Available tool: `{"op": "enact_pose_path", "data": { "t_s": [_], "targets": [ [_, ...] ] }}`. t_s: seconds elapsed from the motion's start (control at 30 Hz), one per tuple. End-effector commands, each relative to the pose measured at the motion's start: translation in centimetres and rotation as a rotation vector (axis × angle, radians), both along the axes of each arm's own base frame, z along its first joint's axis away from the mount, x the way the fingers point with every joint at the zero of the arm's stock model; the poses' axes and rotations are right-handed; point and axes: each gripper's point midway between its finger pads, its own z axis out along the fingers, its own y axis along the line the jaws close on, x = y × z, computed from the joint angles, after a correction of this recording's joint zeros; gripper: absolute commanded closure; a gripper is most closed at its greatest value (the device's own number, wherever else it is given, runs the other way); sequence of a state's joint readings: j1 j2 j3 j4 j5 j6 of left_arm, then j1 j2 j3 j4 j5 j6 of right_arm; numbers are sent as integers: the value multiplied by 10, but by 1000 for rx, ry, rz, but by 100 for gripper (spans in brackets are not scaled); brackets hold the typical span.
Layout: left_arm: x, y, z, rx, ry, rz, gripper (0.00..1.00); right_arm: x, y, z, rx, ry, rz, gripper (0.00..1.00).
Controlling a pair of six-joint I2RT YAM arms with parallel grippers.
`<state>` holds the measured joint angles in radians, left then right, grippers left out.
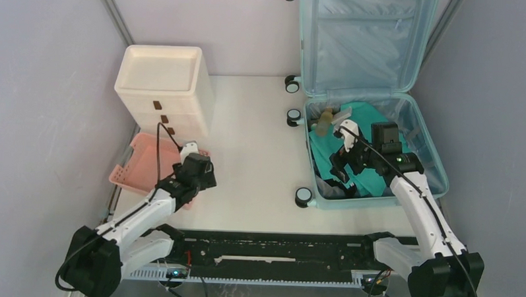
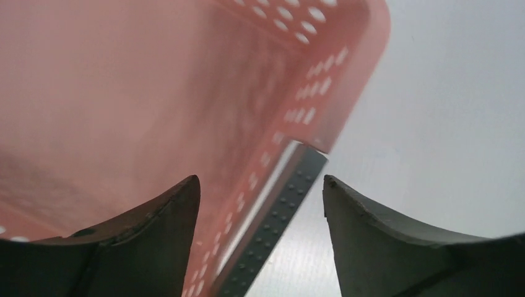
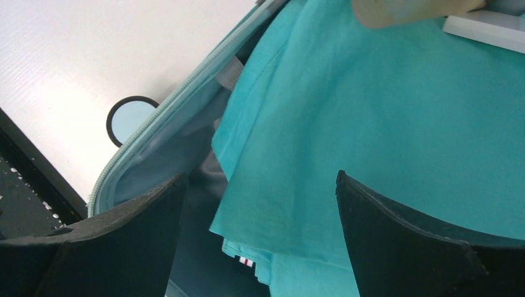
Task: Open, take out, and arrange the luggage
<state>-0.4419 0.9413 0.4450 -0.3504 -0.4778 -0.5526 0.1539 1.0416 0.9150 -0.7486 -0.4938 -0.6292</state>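
While the pale aqua hard-shell suitcase (image 1: 366, 40) lies open, the right gripper (image 3: 260, 185), jaws spread, must descend and pinch the crumpled teal cloth garment (image 3: 384, 124).

- Luggage (image 1: 435, 161): top of the raised lid cut off by the overhead view's upper edge.
- Teal cloth (image 1: 373, 119) inside it: near part hidden under my right gripper (image 1: 345, 141).
- Beige item (image 1: 325, 121), luggage's far-left corner: too small to name; blurred and cropped on my right wrist view.
- Pink basket (image 1: 137, 164), table's left edge: right side hidden behind my left gripper (image 1: 191, 151); blurred up close.
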Motion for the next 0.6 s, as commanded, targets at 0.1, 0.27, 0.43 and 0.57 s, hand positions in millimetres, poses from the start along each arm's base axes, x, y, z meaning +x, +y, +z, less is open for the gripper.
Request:
{"op": "enact_pose_path", "data": {
  "t_s": [0.1,0.27,0.43,0.57],
  "targets": [
    [5,-83,10,-347,17,-249,37,13,-12,15,-22,-96,-48,4],
    [-1,-126,29,-477,-22,-353,36,14,-7,12,-51,-100,-29,3],
    [1,-168,46,-598,-50,-446,33,14,3,-6,-128,-72,-20,0],
    [4,-203,53,-670,-51,-522,31,23,-8,-23,-226,-48,-79,0]
  ]
}}
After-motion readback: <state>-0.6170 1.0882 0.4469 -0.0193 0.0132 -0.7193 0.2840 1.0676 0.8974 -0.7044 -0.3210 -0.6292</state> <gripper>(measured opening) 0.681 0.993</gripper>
